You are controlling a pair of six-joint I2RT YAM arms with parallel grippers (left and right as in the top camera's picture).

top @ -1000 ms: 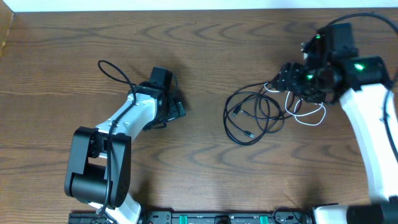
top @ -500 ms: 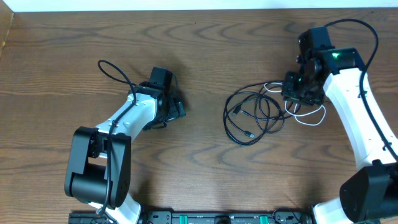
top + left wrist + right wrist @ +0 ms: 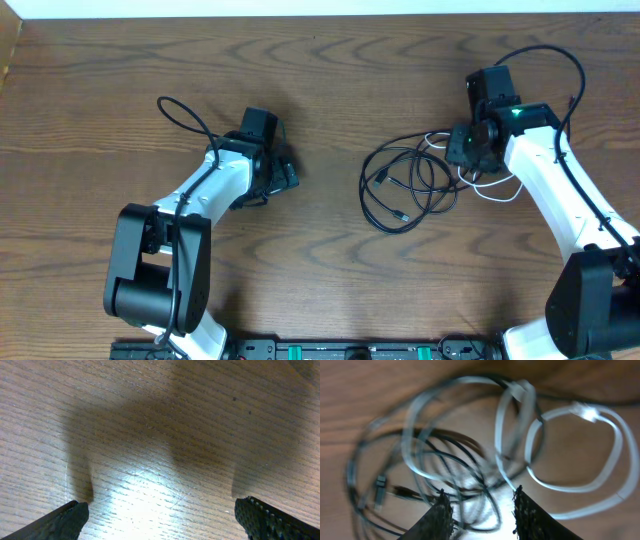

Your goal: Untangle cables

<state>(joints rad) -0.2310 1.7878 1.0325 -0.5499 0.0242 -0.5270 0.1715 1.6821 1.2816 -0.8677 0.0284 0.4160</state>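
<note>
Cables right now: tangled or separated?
Tangled. Overhead, the black cables loop across one another in one heap, and the white cable runs into its right edge; the right wrist view shows white crossing black.

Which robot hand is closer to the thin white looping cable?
The right one. The right gripper is just above the cable tangle, with the thin white looping cable close beside its fingertips. The left gripper is far across the wooden table, over bare wood.

Left gripper [image 3: 160, 510] spread wide above wooden table [image 3: 150, 425].
</note>
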